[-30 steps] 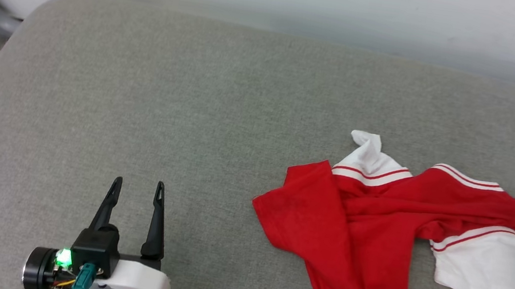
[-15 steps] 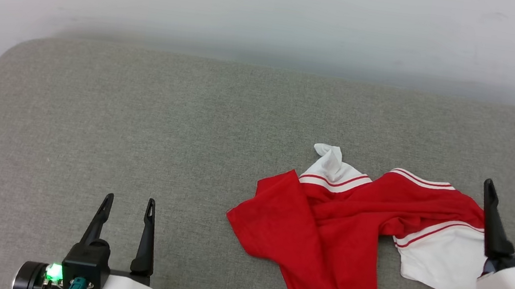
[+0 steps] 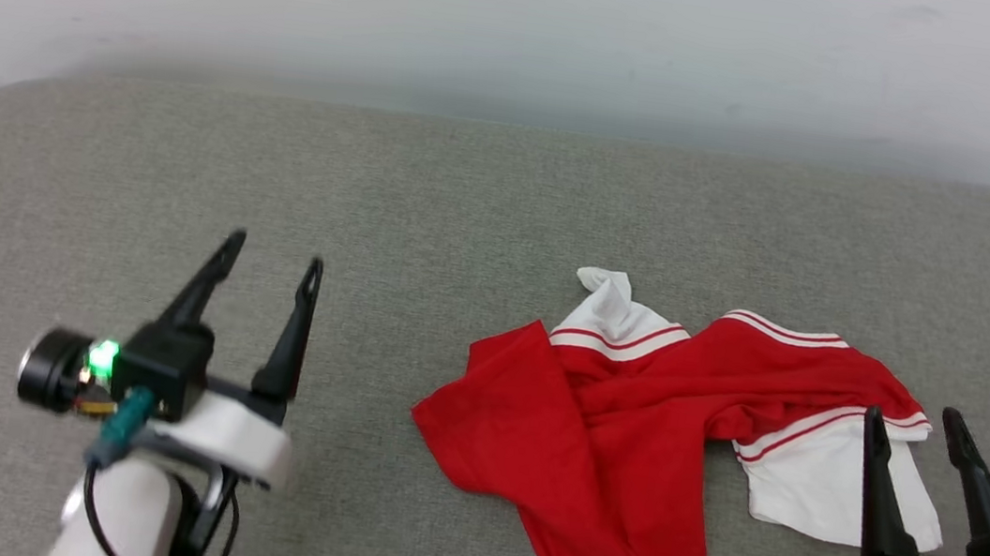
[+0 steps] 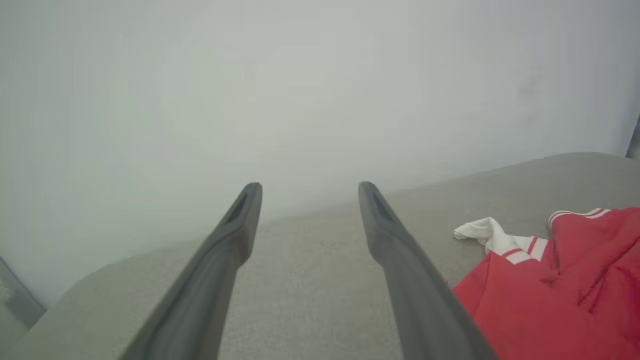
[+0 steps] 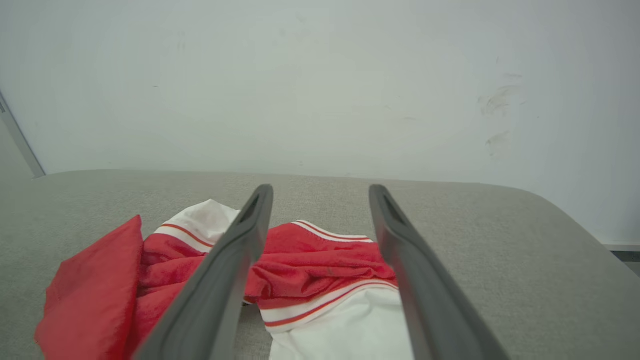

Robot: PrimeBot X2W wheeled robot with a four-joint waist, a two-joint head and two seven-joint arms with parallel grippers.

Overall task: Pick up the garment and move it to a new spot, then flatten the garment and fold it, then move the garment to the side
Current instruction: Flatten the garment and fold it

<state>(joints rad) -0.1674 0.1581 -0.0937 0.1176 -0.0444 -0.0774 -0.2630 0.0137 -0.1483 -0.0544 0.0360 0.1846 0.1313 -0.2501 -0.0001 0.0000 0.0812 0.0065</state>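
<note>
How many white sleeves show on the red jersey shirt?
2. One white sleeve is bunched at the far edge of the crumpled red jersey shirt. The other lies flatter at its right end, by the open right gripper. Neither looks hidden.

A grey fabric cushion lies under and ahead of the left gripper and right gripper; a pale wall, scuffed, stands beyond their tips.

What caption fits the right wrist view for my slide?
Open right claw framing the crumpled red-and-white garment on a grey cushion.
</note>
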